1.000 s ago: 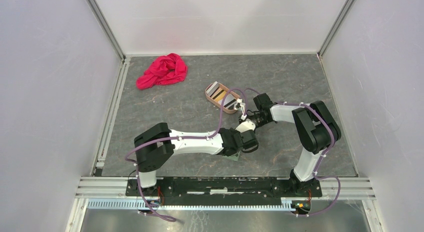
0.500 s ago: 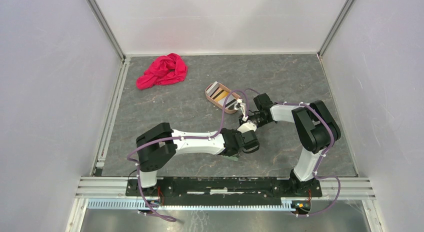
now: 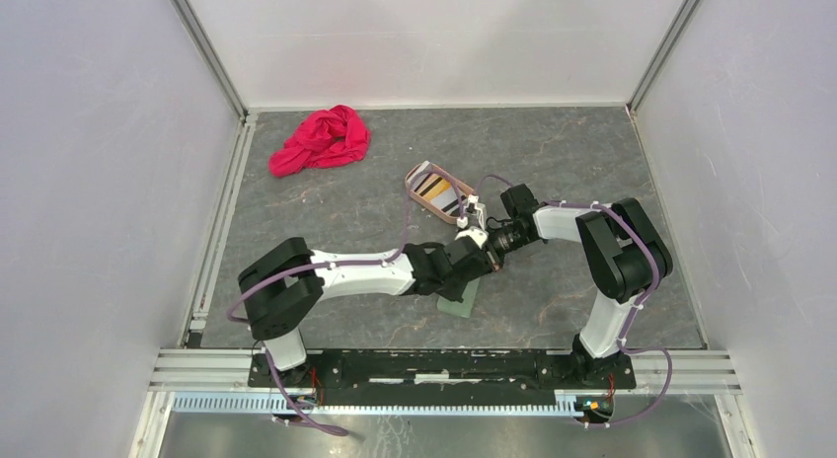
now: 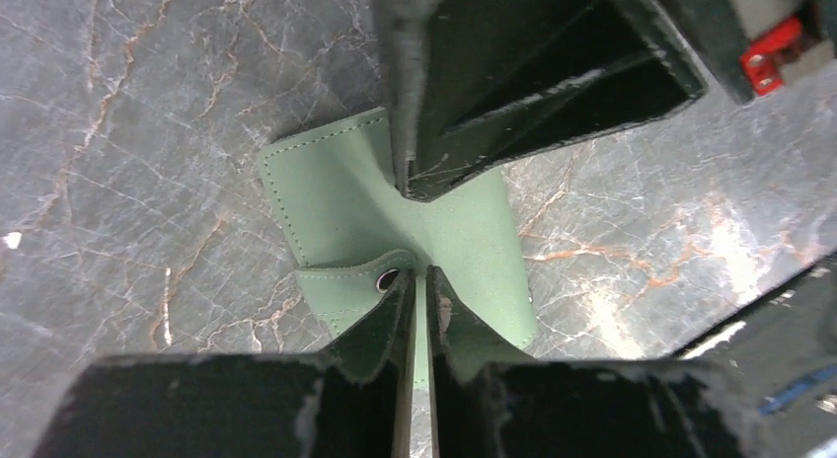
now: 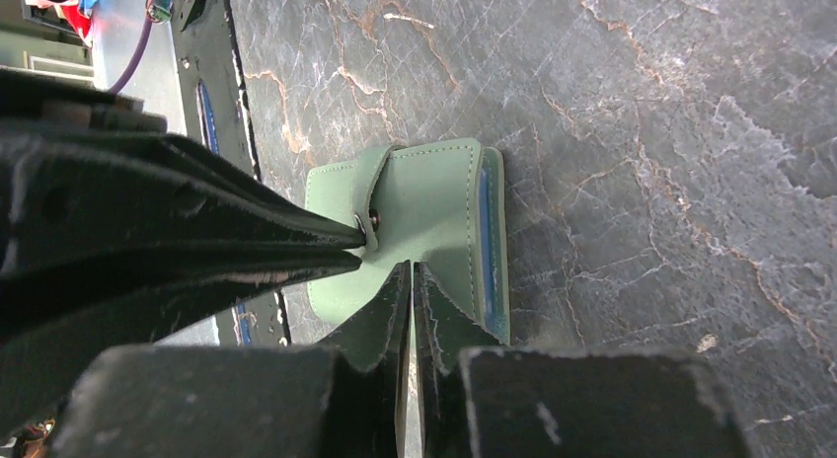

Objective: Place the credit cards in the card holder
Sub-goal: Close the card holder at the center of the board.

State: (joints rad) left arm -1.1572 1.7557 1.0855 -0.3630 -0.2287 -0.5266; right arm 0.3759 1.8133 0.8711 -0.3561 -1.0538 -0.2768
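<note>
The sage-green card holder (image 4: 345, 191) lies closed on the grey tabletop, and a blue inner edge (image 5: 484, 241) shows along one side. My left gripper (image 4: 419, 280) is shut down to a thin slit, its tips pinching the end of the snap tab (image 4: 336, 285) beside the metal snap. From the opposite side my right gripper (image 5: 412, 270) is shut, with its tips pressed onto the holder's cover (image 5: 434, 201). In the top view both grippers meet over the holder (image 3: 460, 300). The credit cards (image 3: 434, 189), orange, dark and white, lie in the tan tray.
The pinkish-tan oval tray (image 3: 449, 218) stands just behind the two grippers, with the arms' cables looping over it. A crumpled red cloth (image 3: 321, 140) lies at the back left. Metal rails border the table on the left and at the near edge.
My left arm has swung back to the left, uncovering part of the green holder in the top view. Its jaws stayed shut. The right arm has stayed put.
</note>
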